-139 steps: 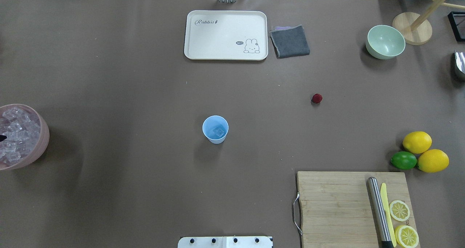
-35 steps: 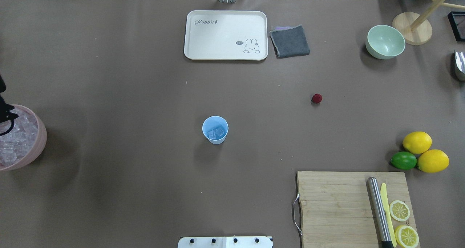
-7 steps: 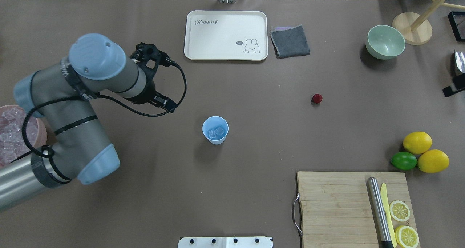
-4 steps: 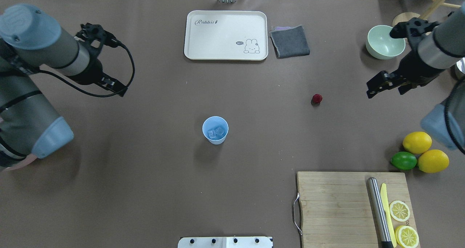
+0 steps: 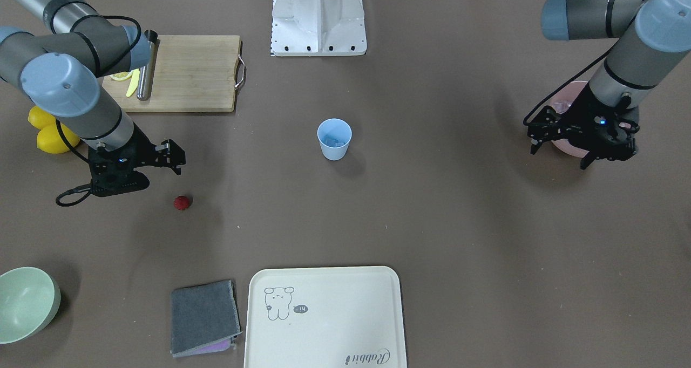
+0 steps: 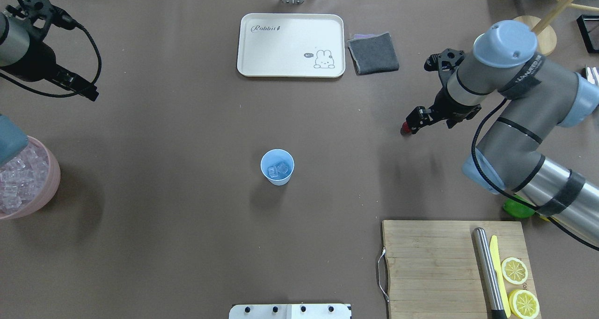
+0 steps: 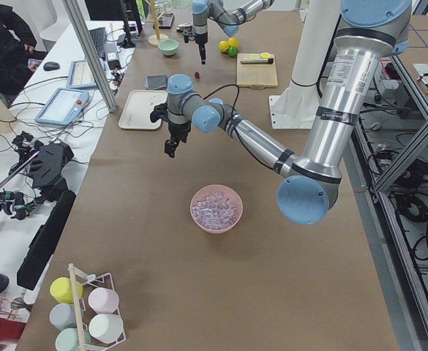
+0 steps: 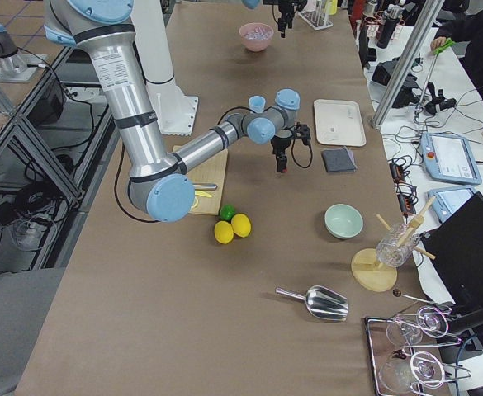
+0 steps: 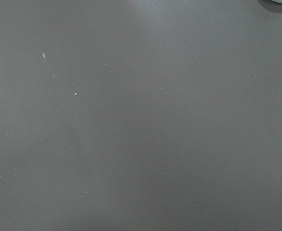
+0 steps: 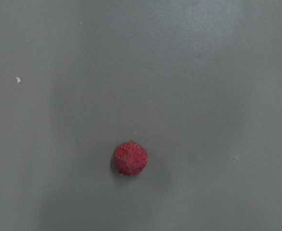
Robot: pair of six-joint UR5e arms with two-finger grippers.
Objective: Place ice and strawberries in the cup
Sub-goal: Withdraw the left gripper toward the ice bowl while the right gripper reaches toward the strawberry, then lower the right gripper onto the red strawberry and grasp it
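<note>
The light-blue cup point(image 6: 277, 167) stands mid-table with two clear ice cubes point(image 6: 278, 170) inside. More ice point(image 6: 18, 181) fills the pink bowl point(image 6: 44, 199) at the left edge. The dark-red strawberry point(image 6: 405, 131) lies on the table and shows low of centre in the right wrist view point(image 10: 129, 158). My right gripper point(image 6: 416, 119) hovers just above and beside it, apparently open and empty point(image 5: 171, 155). My left gripper point(image 5: 561, 149) hangs open and empty above the table near the pink bowl, far from the cup.
A cream tray point(image 6: 290, 45) and grey cloth point(image 6: 373, 53) lie at the far side. A cutting board point(image 6: 435, 263) with knife and lemon slices is front right. A lime point(image 6: 514, 209) peeks under the right arm. A pale-green bowl point(image 5: 24, 303) and lemons point(image 5: 46, 136) stand nearby.
A second ice cube has appeared in the cup. My left arm has swung away from the cup to the far left. My right arm has come in from the right to over the strawberry.
</note>
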